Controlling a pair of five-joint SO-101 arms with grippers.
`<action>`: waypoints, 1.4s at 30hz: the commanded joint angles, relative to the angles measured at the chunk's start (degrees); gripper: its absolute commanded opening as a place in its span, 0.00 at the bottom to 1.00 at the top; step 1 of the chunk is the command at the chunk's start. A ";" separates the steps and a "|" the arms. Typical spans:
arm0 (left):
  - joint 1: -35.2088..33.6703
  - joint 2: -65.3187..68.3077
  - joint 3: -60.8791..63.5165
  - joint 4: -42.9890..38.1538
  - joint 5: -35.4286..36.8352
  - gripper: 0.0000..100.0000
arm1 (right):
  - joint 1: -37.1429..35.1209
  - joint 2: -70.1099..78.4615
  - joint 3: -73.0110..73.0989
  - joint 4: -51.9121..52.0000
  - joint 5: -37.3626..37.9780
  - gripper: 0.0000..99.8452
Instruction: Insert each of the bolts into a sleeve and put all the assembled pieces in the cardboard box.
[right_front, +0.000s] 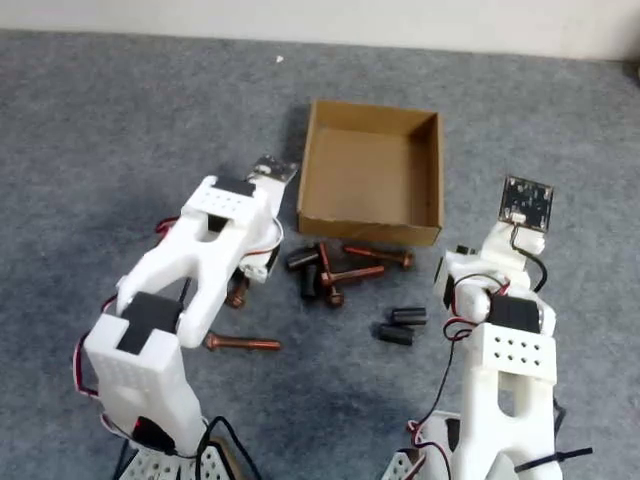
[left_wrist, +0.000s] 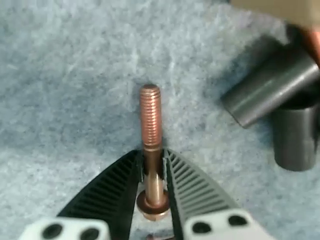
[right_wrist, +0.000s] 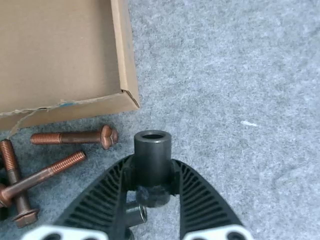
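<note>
Copper bolt (left_wrist: 151, 130) clamped in left gripper (left_wrist: 152, 155), dark sleeve (right_wrist: 152, 150) pinched in right gripper (right_wrist: 151, 165); beware jamming at the sleeve mouth from any tilt between them.

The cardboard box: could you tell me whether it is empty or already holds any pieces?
Empty. The high view shows the floor of the cardboard box bare; loose bolts and sleeves lie on the carpet outside it.
</note>
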 joint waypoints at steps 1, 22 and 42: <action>-0.22 0.04 -7.78 5.36 1.76 0.00 | 0.57 -1.36 -0.22 -1.71 -0.26 0.01; -2.77 0.31 -17.54 16.97 84.22 0.01 | 0.75 -1.36 -0.22 -1.71 -0.26 0.01; -6.55 0.13 -28.18 33.23 45.19 0.31 | 0.75 -1.36 -0.22 -1.71 -0.26 0.01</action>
